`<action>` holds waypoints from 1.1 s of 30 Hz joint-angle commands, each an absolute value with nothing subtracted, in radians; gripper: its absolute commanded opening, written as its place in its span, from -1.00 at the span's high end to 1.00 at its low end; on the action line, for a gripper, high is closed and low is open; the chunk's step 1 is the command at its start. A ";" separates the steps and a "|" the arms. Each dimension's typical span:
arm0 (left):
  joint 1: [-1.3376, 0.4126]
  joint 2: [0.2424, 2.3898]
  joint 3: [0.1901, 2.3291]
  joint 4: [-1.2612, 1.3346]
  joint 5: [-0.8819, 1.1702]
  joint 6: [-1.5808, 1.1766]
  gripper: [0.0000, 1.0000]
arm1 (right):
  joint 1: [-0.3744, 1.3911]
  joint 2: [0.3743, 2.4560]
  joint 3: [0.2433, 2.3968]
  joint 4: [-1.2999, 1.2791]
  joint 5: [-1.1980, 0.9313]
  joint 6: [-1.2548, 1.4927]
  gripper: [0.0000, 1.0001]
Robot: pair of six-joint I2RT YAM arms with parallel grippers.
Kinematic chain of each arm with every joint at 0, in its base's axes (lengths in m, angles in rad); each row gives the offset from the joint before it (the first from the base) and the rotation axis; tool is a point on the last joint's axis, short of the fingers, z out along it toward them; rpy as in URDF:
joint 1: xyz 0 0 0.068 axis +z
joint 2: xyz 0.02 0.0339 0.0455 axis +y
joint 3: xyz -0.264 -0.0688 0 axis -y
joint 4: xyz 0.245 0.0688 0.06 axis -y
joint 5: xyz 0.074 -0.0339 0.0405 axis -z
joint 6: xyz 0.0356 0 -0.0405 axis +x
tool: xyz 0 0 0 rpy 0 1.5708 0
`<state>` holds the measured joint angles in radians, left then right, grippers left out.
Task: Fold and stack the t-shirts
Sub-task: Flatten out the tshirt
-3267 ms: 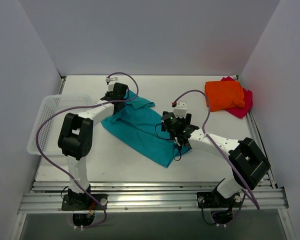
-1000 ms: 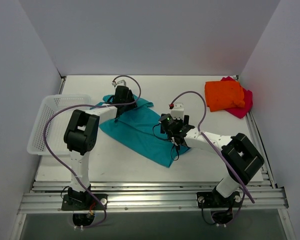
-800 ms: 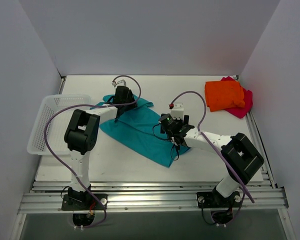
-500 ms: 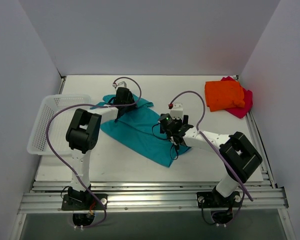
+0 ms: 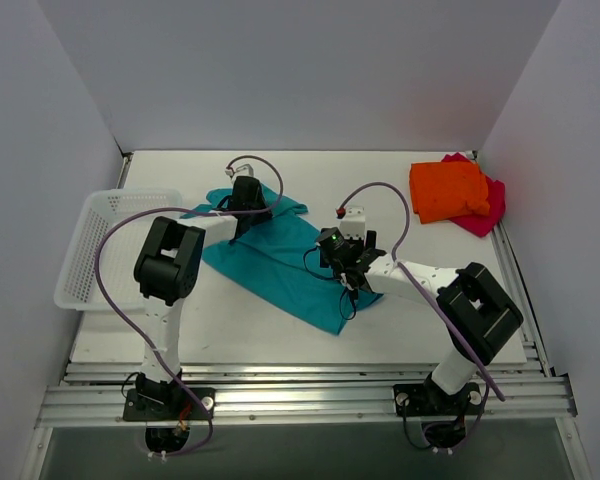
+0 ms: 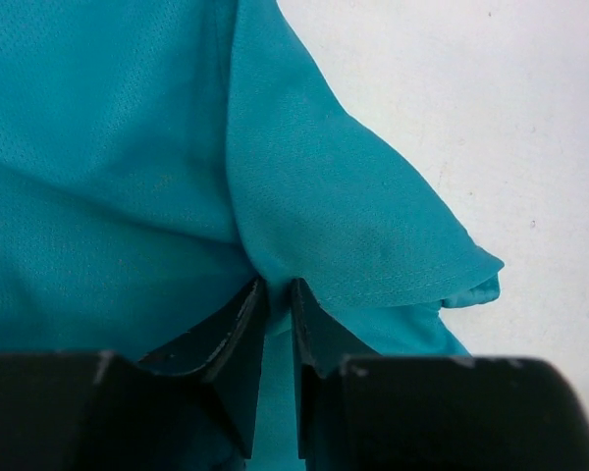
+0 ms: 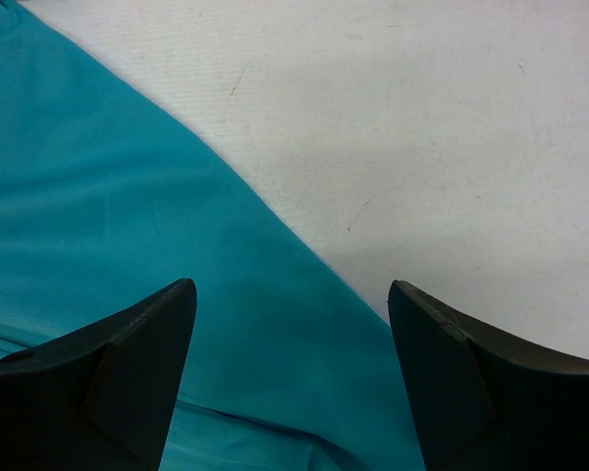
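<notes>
The white table (image 5: pixel 240 325) is closed in by pale walls (image 5: pixel 300 70) on the left, far and right sides; the near strip and the far middle are bare. One teal t-shirt (image 5: pixel 280 265) lies spread on a slant from far left towards the near centre; open table separates it from the far right corner, where one orange t-shirt (image 5: pixel 448 190), folded to a rough square, lies on one magenta t-shirt (image 5: pixel 492 212) whose edges show past it beside the right wall; three shirts in all. One white plastic mesh basket (image 5: pixel 85 225), rectangular, sits at the left edge, just beside the teal cloth's far left end.

The left gripper (image 6: pixel 277 285) is at the shirt's far end; its black wedge-shaped fingers (image 6: pixel 226 339) are drawn nearly together and pinch a pucker of fine-knit teal cloth where the sleeve (image 6: pixel 373 226) meets the body; the sleeve's stitched hem lies on bare table to the right. The right gripper (image 7: pixel 290 289) is at the shirt's right edge, its two fingers spread wide, holding nothing; between them runs the cloth's straight edge, with faintly scuffed white table beyond.
</notes>
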<state>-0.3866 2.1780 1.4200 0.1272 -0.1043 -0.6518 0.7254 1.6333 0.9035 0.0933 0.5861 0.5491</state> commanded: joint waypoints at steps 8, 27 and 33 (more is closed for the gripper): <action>-0.388 2.209 1.476 0.166 -0.124 -0.652 0.85 | 0.713 1.651 0.942 0.072 0.620 0.551 -0.49; -0.359 2.036 1.474 0.152 -0.123 -0.606 0.95 | 0.551 1.374 0.796 -0.018 0.545 0.744 -0.54; -0.342 2.031 1.457 0.167 -0.107 -0.609 0.95 | 0.574 1.365 0.761 -0.087 0.496 0.825 -0.50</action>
<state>-0.3553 2.0747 1.4406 0.1314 -0.1223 -0.6201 0.5526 1.3937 0.7856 -0.0093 0.5175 0.7506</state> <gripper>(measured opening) 0.033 0.757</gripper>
